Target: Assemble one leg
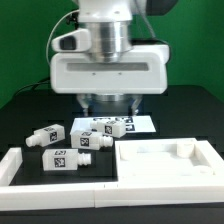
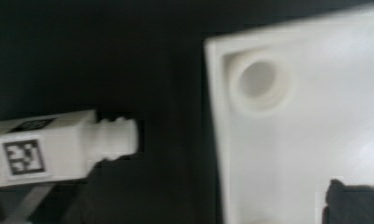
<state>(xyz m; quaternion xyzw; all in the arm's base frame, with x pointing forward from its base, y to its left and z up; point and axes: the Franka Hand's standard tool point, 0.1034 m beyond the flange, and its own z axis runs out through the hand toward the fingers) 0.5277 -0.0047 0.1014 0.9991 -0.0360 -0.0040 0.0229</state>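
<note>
Your hand (image 1: 108,106) hangs empty, with its dark fingers spread wide. The leg (image 2: 56,147) lies flat on the black tabletop (image 2: 148,60), clear of the hand and near the white panel (image 2: 299,140). Its long axis runs square to the panel's edge, peg toward it.

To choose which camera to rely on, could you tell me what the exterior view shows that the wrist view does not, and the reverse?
Only the exterior view: the arm, the marker board and several legs. Only the wrist view: what looks like a round recess in the white panel, seen close. Both: one leg beside that panel.
</note>
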